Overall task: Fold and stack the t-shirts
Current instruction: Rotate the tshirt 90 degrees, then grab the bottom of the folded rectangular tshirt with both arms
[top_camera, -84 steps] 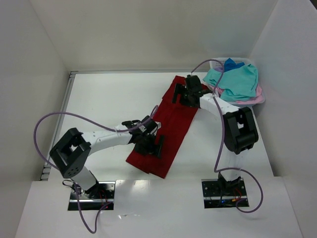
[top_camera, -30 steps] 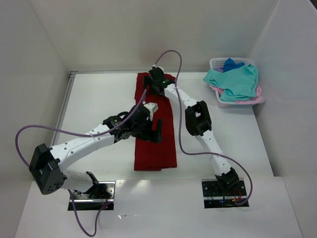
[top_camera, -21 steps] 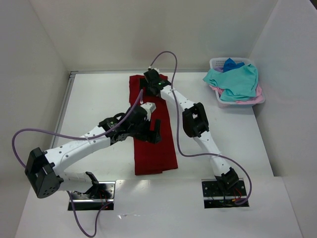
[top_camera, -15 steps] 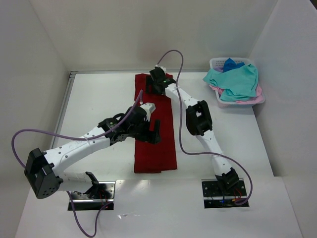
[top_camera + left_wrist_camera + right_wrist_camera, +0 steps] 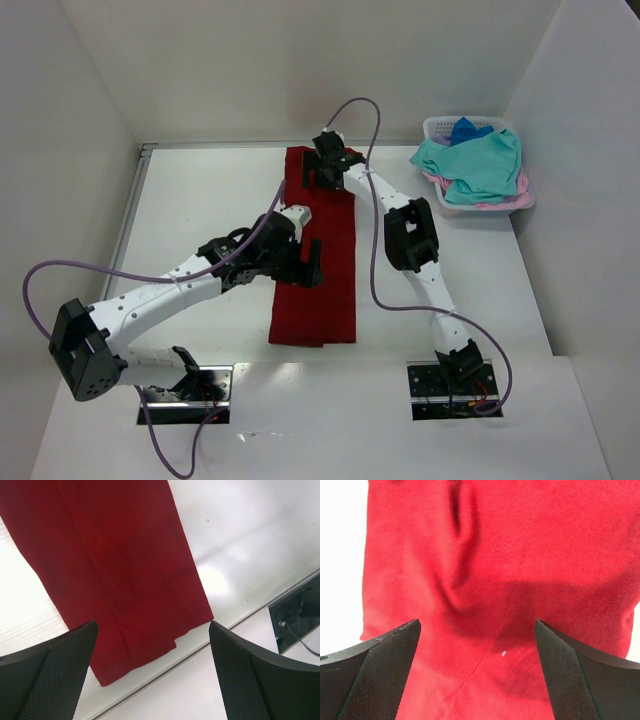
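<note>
The dark red t-shirt lies on the table as a long narrow folded strip running from far to near. My left gripper hovers open over the strip's left side, about midway along. In the left wrist view the red cloth and its near end lie below the open left gripper. My right gripper is open over the strip's far end; red cloth with a soft crease fills its view beneath the right gripper. Teal, pink and blue t-shirts sit heaped in the basket.
The pale slotted basket stands at the far right by the right wall. White walls close in the table on the left, back and right. The table's near edge and a dark arm base plate show just beyond the shirt's near end.
The red shirt went from a diagonal lie at the right to a straight strip at the centre. Over the last second the right gripper swung left, then back right; the left one barely moved.
</note>
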Robot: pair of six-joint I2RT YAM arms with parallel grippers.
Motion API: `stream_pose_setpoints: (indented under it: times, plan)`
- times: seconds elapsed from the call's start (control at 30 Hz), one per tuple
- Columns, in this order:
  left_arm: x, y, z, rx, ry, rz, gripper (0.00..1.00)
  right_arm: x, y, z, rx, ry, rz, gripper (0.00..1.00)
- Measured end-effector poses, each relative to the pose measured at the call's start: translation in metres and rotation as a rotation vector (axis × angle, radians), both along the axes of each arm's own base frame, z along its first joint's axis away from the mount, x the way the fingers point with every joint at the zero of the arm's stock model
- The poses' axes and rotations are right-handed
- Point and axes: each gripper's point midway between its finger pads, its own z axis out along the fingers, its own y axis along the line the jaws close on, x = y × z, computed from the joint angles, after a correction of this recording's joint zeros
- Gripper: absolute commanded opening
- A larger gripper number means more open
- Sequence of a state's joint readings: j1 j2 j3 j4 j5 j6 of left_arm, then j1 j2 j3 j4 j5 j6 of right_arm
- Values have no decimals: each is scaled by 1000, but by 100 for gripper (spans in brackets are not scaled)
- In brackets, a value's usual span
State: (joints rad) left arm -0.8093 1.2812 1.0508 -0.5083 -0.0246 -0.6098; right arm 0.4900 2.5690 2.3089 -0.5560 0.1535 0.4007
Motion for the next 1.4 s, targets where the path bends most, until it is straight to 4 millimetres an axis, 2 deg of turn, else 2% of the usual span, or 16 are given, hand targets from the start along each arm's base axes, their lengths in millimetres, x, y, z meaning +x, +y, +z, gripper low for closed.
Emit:
stream_pose_setpoints:
  times: [0.07, 0.13, 0.27, 0.33, 0.43, 0.5, 0.57, 0.67, 0.87, 0.97, 1.07, 1.2, 1.3, 1.4]
  plan:
    - [5, 1, 2, -10, -10, 16, 99, -3, 3, 15, 17, -8, 23, 100]
    - [11, 1, 6, -41, -35, 38, 99, -8, 4, 41, 41, -28, 43, 100]
    - [21, 8, 25, -108, -136, 94, 99, -34, -7, 119, 93, -115, 60, 100]
    - [30, 11, 44, -145, -209, 126, 99, -57, -20, 166, 128, -182, 59, 100]
    - [44, 13, 66, -181, -307, 152, 99, -95, -44, 225, 200, -297, 48, 100]
    - [55, 16, 69, -171, -347, 166, 99, -122, -63, 247, 243, -357, 38, 100]
    - [66, 22, 66, -150, -364, 184, 99, -146, -79, 257, 275, -385, 23, 100]
    - [87, 36, 60, -126, -372, 223, 99, -172, -91, 246, 302, -379, 9, 100]
    - [137, 93, 26, -130, -258, 338, 99, -214, -102, 156, 284, -181, -16, 100]
    - [146, 103, -1, -152, -159, 327, 99, -234, -106, 125, 288, -98, -28, 100]
    - [132, 89, -30, -160, -31, 257, 99, -251, -108, 114, 317, -56, -33, 100]
    - [103, 74, -48, -173, 63, 190, 99, -269, -106, 105, 357, -11, -37, 100]
    - [72, 72, -50, -194, 114, 174, 99, -284, -100, 92, 361, 45, -20, 100]
    - [47, 79, -36, -232, 120, 195, 99, -304, -89, 79, 355, 110, 12, 100]
